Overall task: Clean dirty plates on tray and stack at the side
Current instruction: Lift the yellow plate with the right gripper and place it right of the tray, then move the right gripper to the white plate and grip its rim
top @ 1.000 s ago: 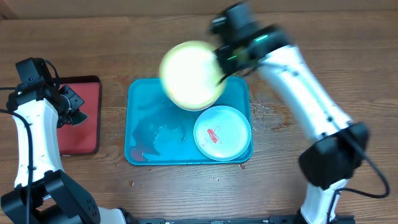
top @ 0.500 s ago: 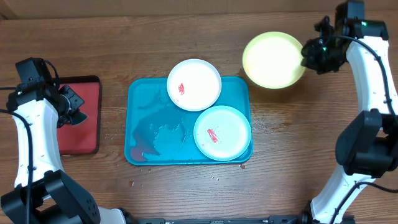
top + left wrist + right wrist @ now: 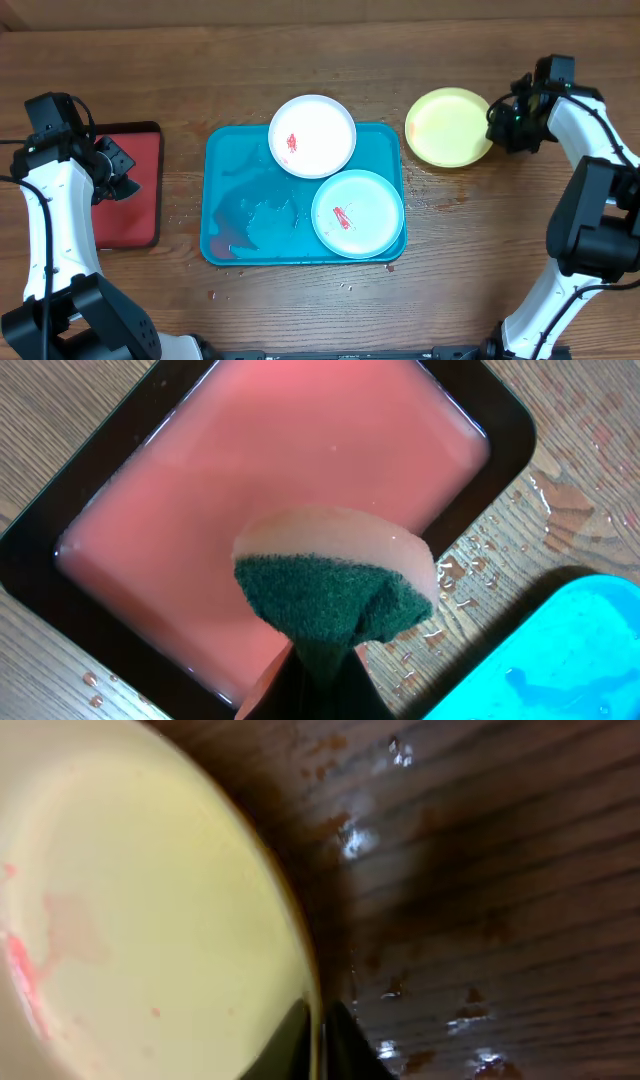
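The turquoise tray (image 3: 240,180) lies mid-table. The white plate (image 3: 312,136) with a red smear sits on its far rim, and the mint-green plate (image 3: 357,214) with a red smear lies at its right front. The yellow-green plate (image 3: 449,126) rests low over the table right of the tray. My right gripper (image 3: 493,128) is shut on its right rim; the wrist view shows the rim (image 3: 318,1020) pinched between the fingers, with faint red marks on the plate (image 3: 130,920). My left gripper (image 3: 118,172) is shut on a green-and-white sponge (image 3: 335,580) over the red tray (image 3: 250,470).
The red tray (image 3: 130,190) with a dark rim lies left of the turquoise tray. Water drops (image 3: 470,560) wet the wood between the two trays. Wet spots (image 3: 360,835) lie on the table beside the yellow-green plate.
My right gripper has carried the yellow-green plate from above the tray to the right and lowered it to the table at the right side. The left arm has not moved.
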Robot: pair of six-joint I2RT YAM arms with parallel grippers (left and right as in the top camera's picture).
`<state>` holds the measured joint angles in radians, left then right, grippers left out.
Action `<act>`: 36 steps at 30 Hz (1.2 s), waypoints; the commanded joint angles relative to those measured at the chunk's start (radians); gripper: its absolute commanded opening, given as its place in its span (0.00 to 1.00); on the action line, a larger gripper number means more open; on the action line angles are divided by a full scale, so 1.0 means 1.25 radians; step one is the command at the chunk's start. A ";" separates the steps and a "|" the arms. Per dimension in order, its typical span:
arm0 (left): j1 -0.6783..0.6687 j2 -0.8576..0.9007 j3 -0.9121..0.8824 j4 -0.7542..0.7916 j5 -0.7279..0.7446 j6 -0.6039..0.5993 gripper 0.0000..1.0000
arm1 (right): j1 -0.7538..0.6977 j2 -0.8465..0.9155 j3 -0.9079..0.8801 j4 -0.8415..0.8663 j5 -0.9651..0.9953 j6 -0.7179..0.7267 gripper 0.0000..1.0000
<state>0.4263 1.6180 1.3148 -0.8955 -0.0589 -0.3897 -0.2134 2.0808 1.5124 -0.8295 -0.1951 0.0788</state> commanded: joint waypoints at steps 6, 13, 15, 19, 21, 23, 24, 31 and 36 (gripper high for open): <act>0.005 -0.004 0.005 0.024 0.007 0.006 0.04 | 0.010 -0.052 0.095 -0.125 -0.028 0.024 0.86; 0.047 0.018 0.000 0.090 0.000 0.007 0.04 | 0.078 -0.174 0.185 -0.221 -0.137 0.020 0.87; 0.070 0.045 0.000 0.110 0.000 0.007 0.04 | 0.116 -0.190 0.185 -0.226 -0.158 0.018 0.88; 0.109 0.116 0.000 0.151 0.000 0.010 0.04 | 0.203 -0.192 0.182 -0.247 -0.166 0.018 0.88; 0.115 0.144 0.000 0.154 0.013 0.010 0.04 | 0.244 -0.192 0.182 -0.244 -0.166 0.018 0.88; 0.115 0.172 0.000 0.157 0.046 0.030 0.04 | 0.284 -0.192 0.182 -0.225 -0.166 0.019 0.88; 0.114 0.186 0.000 0.162 0.070 0.047 0.05 | 0.301 -0.192 0.182 -0.213 -0.166 0.019 0.88; 0.113 0.277 0.000 0.193 0.135 0.067 0.04 | 0.408 -0.191 0.182 -0.163 -0.161 0.022 0.89; 0.113 0.339 0.000 0.209 0.115 0.067 0.04 | 0.475 -0.191 0.182 -0.169 -0.069 0.024 1.00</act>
<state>0.5758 1.9945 1.3144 -0.6342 0.0780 -0.3317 0.3367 1.8423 1.7390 -1.0416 -0.3618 0.1078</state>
